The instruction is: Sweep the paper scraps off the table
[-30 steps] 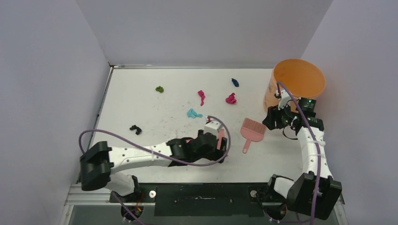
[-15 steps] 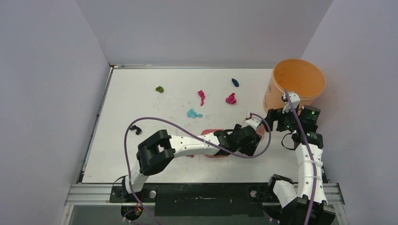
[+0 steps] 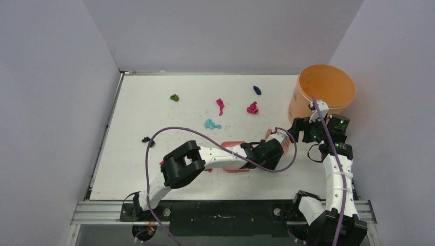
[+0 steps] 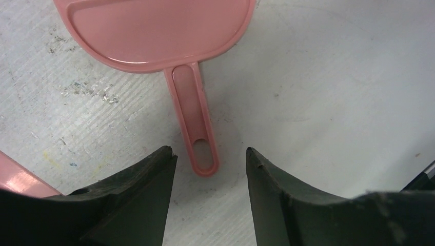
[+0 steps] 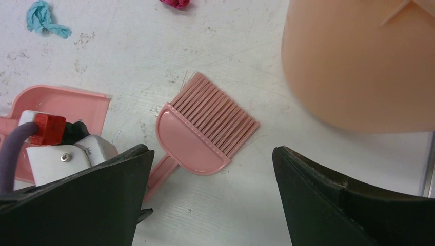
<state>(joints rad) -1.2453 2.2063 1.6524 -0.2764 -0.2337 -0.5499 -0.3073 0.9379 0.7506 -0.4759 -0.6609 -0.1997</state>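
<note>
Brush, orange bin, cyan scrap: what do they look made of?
Brush: pink moulded plastic, smooth slight sheen; bristles probably plastic too. Orange bin: probably plastic, matte, moulded rib near its top. Cyan scrap: paper, matte, crumpled creases.

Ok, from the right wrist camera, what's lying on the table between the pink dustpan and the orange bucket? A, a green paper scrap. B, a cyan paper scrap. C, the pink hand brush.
C: the pink hand brush lies between the dustpan and the bucket.

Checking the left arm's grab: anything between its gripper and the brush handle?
Nothing visible. In the left wrist view the brush handle ends between the open jaws of the left gripper, bare table either side.
</note>
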